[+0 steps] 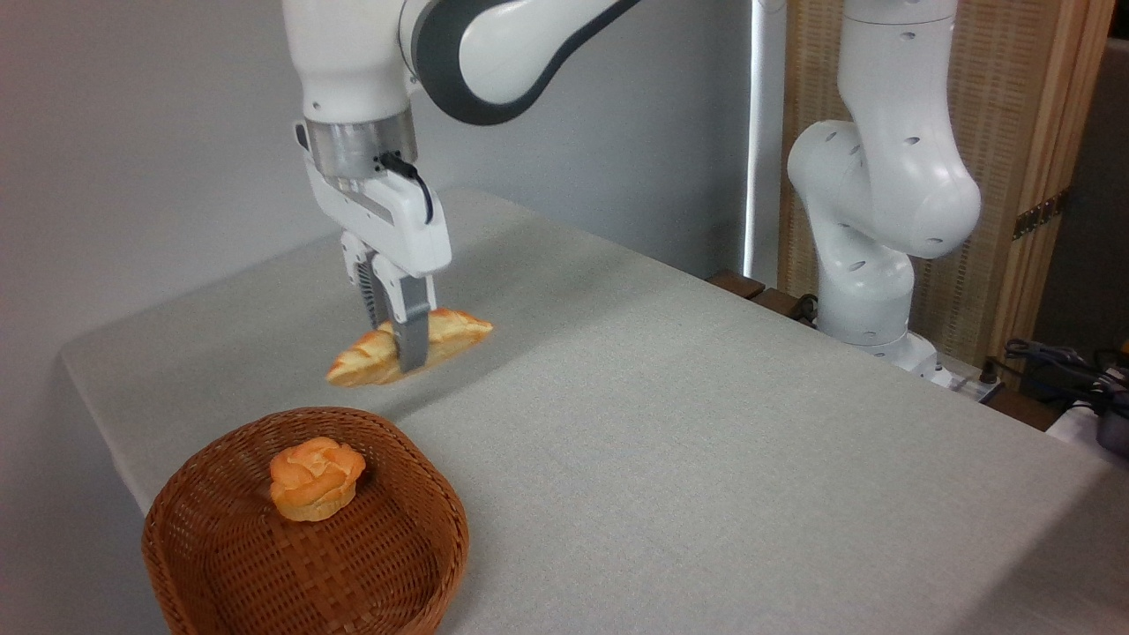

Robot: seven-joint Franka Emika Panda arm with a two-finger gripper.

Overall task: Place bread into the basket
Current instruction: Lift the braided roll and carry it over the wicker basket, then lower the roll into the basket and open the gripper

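Holding the bread [441,339] near its middle, raised a little above the table [706,423], left end tilted down. Pinched by the pincer [401,348], fingers pressed on both sides of the loaf. Hung beyond the basket [176,529], not yet over its rim. Inside already, a small rose-shaped bun [315,478]. Possibly risky: glossy crust slipping out, or long loaf landing across the rim and tipping onto the table.

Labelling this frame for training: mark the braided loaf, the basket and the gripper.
braided loaf [454,328], fixed camera, on its right half, clear of the finger.
basket [445,507], fixed camera, on the right rim.
gripper [399,353], fixed camera, between the fingertips closed on the loaf.
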